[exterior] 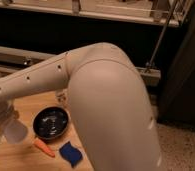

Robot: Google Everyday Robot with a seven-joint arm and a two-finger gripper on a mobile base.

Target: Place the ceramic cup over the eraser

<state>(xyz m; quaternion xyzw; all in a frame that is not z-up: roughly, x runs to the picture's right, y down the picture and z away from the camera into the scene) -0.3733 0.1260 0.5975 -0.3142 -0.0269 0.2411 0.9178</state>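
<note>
Gripper (6,121) is up high at the far left, over the worktop (21,159). The cup (15,132) sits right at the jaws, just beneath them. Are they clamped on it? Can't tell, the wrist covers them. Just right of the jaws is the black bowl (50,124). Beyond that, nearer us, comes the carrot (43,147), then the blue pad (71,153). No eraser in sight, perhaps hidden by the big arm (108,105). My read: the cup is kept high, ready to go down over the eraser.
</note>
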